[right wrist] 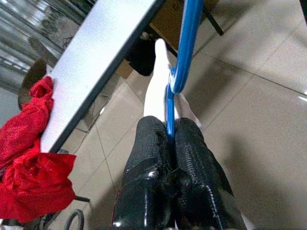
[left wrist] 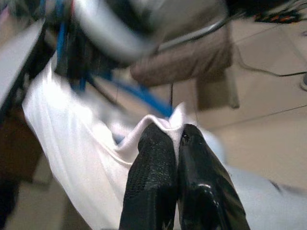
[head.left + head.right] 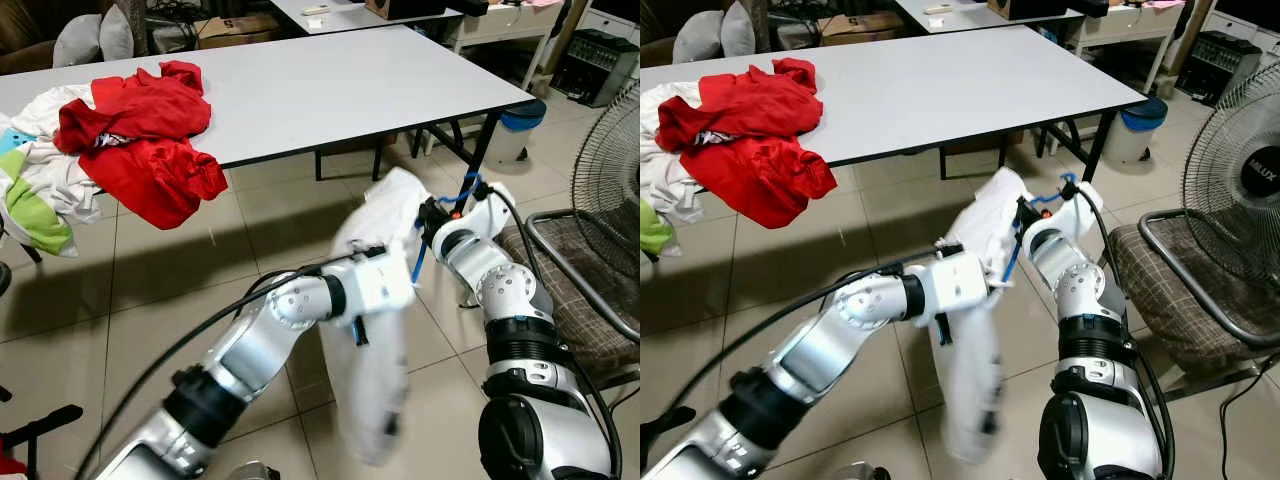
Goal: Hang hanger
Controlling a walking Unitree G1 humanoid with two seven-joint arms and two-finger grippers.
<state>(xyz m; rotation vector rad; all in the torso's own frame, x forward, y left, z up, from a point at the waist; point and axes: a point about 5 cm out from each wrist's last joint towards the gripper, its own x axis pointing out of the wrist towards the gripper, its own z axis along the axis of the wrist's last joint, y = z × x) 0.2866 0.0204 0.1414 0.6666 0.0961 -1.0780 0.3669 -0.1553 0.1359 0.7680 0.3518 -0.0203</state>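
Note:
A white garment point(image 3: 375, 340) hangs in front of me above the tiled floor, blurred by motion. It is draped on a blue hanger point(image 1: 184, 48), whose blue wire also runs down beside the cloth point(image 3: 420, 262). My right gripper point(image 1: 170, 129) is shut on the hanger's wire, with the hook end reaching past the fingertips. My left gripper point(image 2: 176, 134) is shut on a fold of the garment's white edge. The left arm's wrist point(image 3: 375, 285) lies against the cloth just left of the right hand point(image 3: 440, 220).
A long white table point(image 3: 330, 90) stands ahead with a pile of red clothes point(image 3: 140, 130) and other laundry at its left end. A padded chair point(image 3: 570, 290) and a standing fan point(image 3: 615, 170) are close on my right. A blue-lidded bin point(image 3: 520, 125) sits by the table leg.

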